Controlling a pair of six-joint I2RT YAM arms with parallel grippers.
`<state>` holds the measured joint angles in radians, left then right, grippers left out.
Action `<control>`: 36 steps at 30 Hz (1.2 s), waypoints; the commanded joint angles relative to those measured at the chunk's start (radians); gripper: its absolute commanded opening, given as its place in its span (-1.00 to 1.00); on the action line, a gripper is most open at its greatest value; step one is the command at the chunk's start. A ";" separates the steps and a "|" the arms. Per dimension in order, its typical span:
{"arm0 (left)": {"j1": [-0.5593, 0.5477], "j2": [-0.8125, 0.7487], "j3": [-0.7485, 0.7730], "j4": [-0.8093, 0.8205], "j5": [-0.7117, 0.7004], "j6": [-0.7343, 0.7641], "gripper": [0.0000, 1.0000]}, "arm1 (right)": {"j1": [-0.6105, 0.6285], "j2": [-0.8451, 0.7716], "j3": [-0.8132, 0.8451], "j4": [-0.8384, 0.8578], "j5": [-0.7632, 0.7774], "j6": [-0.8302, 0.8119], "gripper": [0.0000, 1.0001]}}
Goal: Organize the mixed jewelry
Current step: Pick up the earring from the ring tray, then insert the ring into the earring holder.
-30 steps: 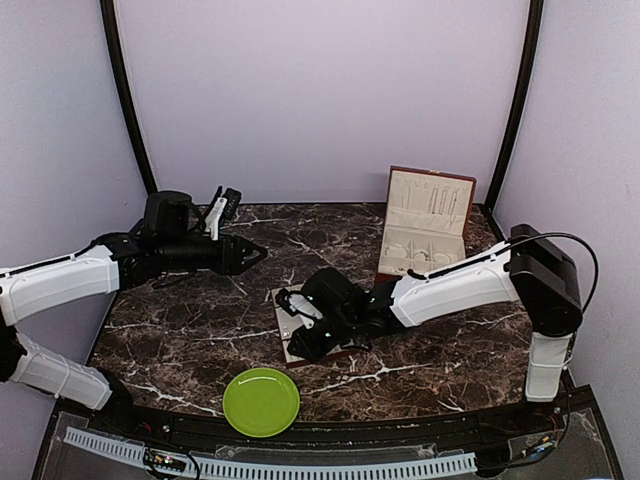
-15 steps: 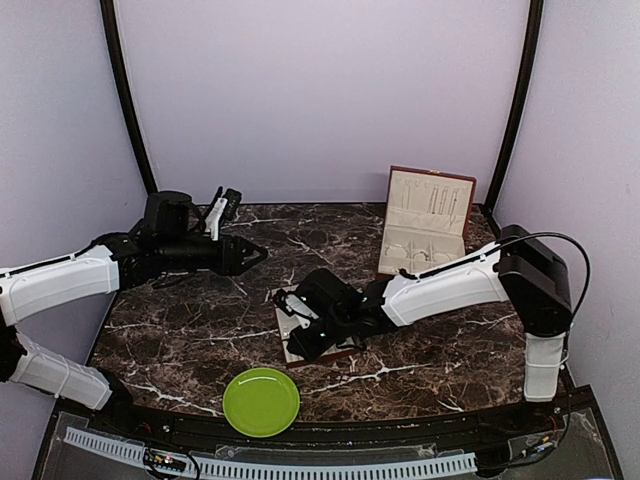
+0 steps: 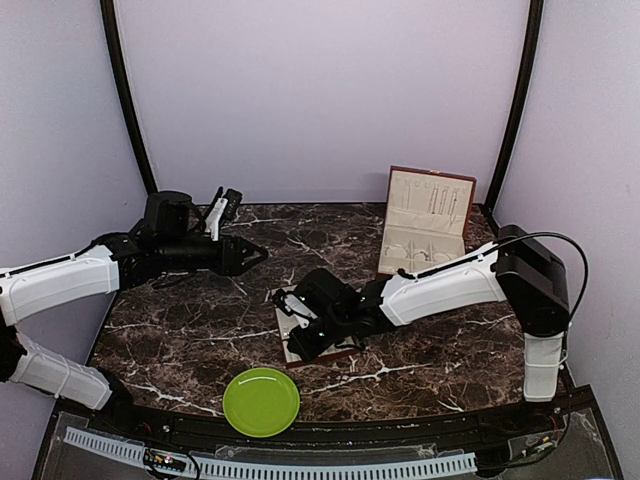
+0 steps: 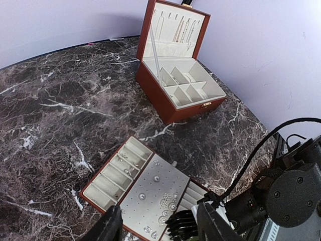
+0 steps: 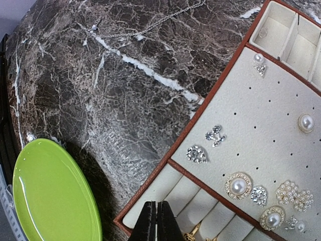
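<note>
The marble table carries an open reddish-brown jewelry box at the back right, a cream-lined flat tray mid-table and a green plate at the near edge. The left gripper hangs over the left side, well apart from the tray, jaws parted around nothing. The right gripper is closed tight over the tray's ring rolls. Whether it pinches anything is hard to say. Pearl and crystal studs sit on the perforated panel just beyond its tips, a gold ring lies just beside them, and a thin chain lies on bare marble farther off.
</note>
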<state>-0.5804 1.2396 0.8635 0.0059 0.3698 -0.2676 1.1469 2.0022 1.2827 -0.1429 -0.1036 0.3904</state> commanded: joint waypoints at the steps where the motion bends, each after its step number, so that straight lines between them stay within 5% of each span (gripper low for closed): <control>1: 0.000 -0.016 0.026 -0.001 0.015 -0.003 0.07 | -0.004 0.020 0.025 -0.007 0.019 0.008 -0.96; 12: -0.001 -0.032 0.023 -0.001 0.004 0.001 0.07 | -0.033 -0.057 -0.031 0.070 -0.023 0.079 -1.00; 24: 0.000 -0.077 0.001 0.017 -0.034 0.010 0.07 | -0.171 -0.267 -0.349 0.525 -0.206 0.356 -1.00; 36: -0.001 -0.077 -0.006 0.029 -0.024 -0.002 0.07 | -0.275 -0.301 -0.605 0.913 -0.200 0.653 -1.00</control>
<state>-0.5804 1.1816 0.8635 0.0109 0.3397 -0.2668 0.8886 1.7134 0.7143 0.5774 -0.2996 0.9226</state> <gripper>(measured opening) 0.534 0.005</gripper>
